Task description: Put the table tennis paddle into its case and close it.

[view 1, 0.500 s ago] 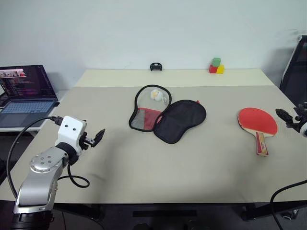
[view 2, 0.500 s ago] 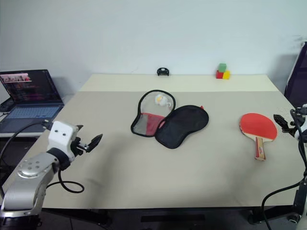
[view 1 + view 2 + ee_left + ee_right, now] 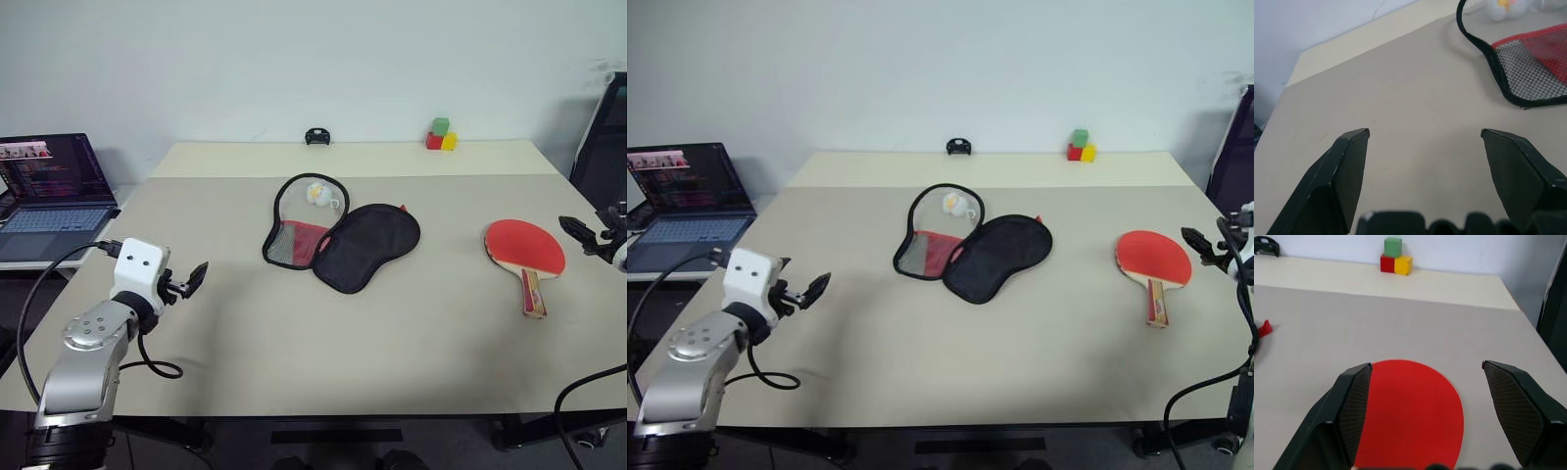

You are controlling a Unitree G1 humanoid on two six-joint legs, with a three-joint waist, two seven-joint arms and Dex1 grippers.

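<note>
So the table tennis paddle [image 3: 526,249] lies red face up on the table [image 3: 294,343], well right of the case [image 3: 338,235], which lies unzipped and spread open. Left gripper [image 3: 199,277] and right gripper [image 3: 1426,382] both hover spread wide, gripping nothing.

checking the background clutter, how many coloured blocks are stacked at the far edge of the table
3, clustered at the table's far right edge: a red block and a yellow block side by side, and a green block on top. Any block behind them would be hidden.
</note>
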